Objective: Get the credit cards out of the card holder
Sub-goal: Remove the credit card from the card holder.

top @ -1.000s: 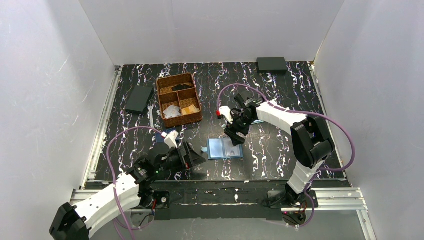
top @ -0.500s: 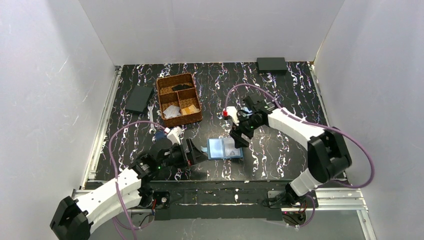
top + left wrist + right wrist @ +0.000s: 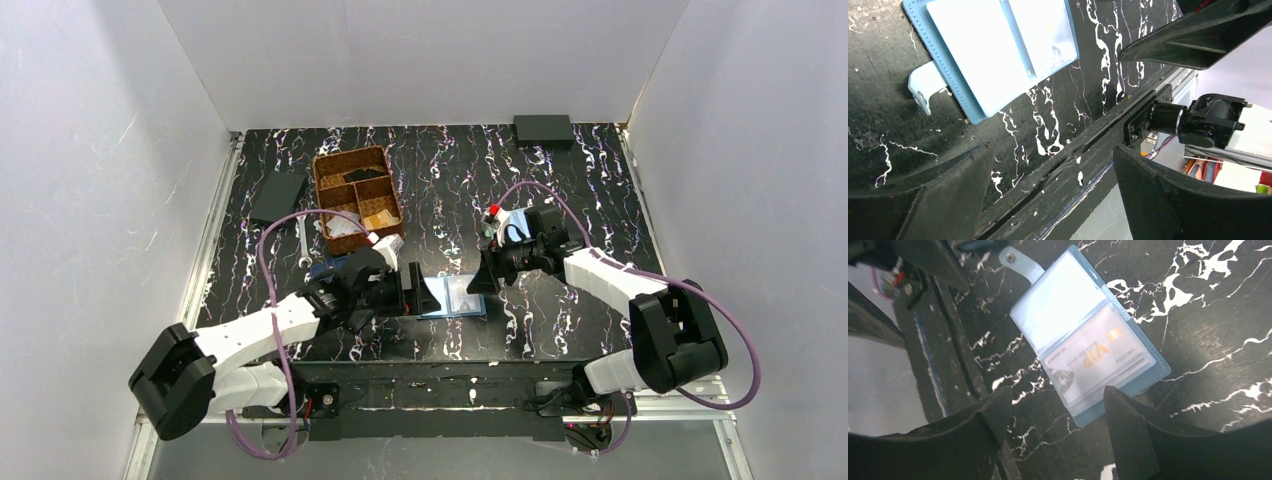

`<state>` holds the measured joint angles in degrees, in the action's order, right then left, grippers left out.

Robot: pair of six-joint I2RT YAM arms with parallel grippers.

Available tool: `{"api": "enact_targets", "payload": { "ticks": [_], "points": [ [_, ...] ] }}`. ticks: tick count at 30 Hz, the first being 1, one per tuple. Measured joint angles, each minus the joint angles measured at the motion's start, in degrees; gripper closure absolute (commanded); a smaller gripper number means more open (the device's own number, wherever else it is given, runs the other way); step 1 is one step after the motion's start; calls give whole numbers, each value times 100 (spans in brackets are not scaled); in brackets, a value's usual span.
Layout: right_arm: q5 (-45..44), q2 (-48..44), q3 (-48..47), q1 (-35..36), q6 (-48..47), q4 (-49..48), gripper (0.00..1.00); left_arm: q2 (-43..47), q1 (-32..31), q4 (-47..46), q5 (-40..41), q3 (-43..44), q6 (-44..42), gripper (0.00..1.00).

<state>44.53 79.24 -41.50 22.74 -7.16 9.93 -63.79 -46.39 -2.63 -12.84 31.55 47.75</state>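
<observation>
The card holder point(image 3: 440, 297) lies open and flat on the black marbled table, blue edging round clear pockets. In the right wrist view the card holder point(image 3: 1088, 335) shows a whitish credit card point(image 3: 1098, 360) marked VIP inside one pocket; the other pocket looks pale and blank. My left gripper point(image 3: 415, 290) is at the holder's left edge, open, nothing between its fingers. In its own view the left gripper point(image 3: 1053, 150) straddles bare table, below the holder point(image 3: 998, 50). My right gripper point(image 3: 480, 280) hovers at the holder's right edge, open; the right gripper point(image 3: 1058, 392) frames the holder's near corner.
A wicker basket point(image 3: 358, 198) with compartments stands at the back left, a dark flat wallet point(image 3: 278, 197) beside it. A black box point(image 3: 543, 128) sits at the far back. A small wrench point(image 3: 303, 240) lies behind the left arm. The table's front rail point(image 3: 1088, 165) is close.
The left arm closed in on the card holder: the left gripper swung forward and right to its left edge, the right gripper rose a little and turned near its right edge. Both sets of jaws narrowed slightly.
</observation>
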Motion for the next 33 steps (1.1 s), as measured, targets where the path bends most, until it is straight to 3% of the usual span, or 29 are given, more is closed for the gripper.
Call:
{"api": "enact_targets", "payload": {
  "ticks": [8,15,33],
  "points": [
    [216,393,225,-63,1480,-1213,43,-811,-101,-116,118,393,-125,22],
    [76,592,304,-66,1912,-1530,54,-1213,-168,-173,203,498,-153,23],
    [-433,911,369,-142,2116,-1659,57,-2002,-249,-533,234,796,-166,25]
  ]
}}
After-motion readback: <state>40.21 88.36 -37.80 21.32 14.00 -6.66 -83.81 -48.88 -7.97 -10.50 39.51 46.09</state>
